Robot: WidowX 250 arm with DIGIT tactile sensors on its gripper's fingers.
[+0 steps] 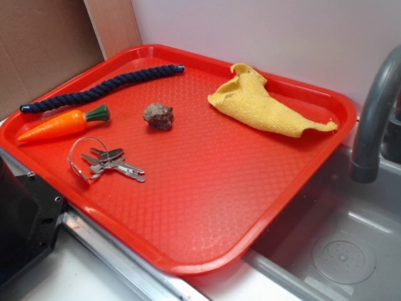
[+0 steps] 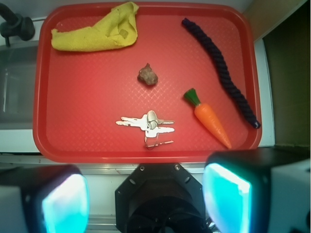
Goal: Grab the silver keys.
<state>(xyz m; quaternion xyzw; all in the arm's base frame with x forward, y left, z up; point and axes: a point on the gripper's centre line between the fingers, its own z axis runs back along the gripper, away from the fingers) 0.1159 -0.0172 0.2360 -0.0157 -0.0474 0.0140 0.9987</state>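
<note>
The silver keys (image 1: 106,162) lie flat on the red tray (image 1: 207,207) near its front left edge, their wire ring toward the rim. From the wrist view the keys (image 2: 148,127) sit low in the tray (image 2: 87,97), just above its near rim. My gripper (image 2: 146,199) hangs high above and behind that rim, well clear of the keys. Its two fingers (image 2: 65,204) are spread wide at the bottom corners with nothing between them. The gripper does not show in the exterior view.
On the tray lie an orange toy carrot (image 2: 211,119) right of the keys, a dark blue rope (image 2: 221,63), a brown rock (image 2: 147,74) and a yellow cloth (image 2: 97,34). A grey faucet (image 1: 376,113) and sink (image 1: 338,244) flank the tray. The black robot base (image 2: 160,189) sits below.
</note>
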